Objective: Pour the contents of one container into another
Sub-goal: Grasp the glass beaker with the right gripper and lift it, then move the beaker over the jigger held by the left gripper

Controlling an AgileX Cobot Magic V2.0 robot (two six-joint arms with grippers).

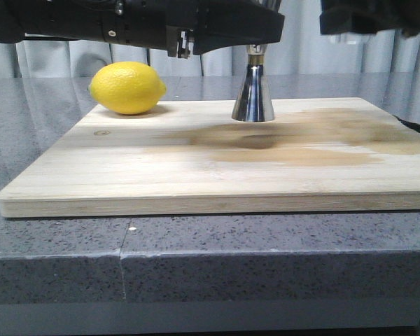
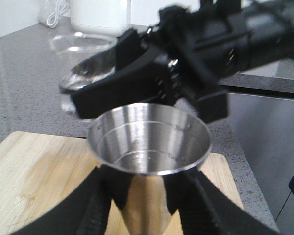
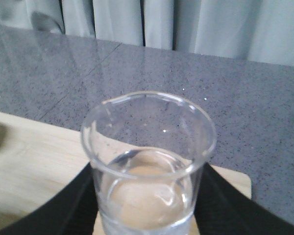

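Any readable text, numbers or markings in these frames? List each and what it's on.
No text reads with confidence.
Jigger: fill lines inside the cup with small engraved figures near the rim, too blurred to read.
Glass beaker: no legible print in the right wrist view.
Lemon, cutting board: no labels visible.
Left pincer and right pincer: no legible markings.
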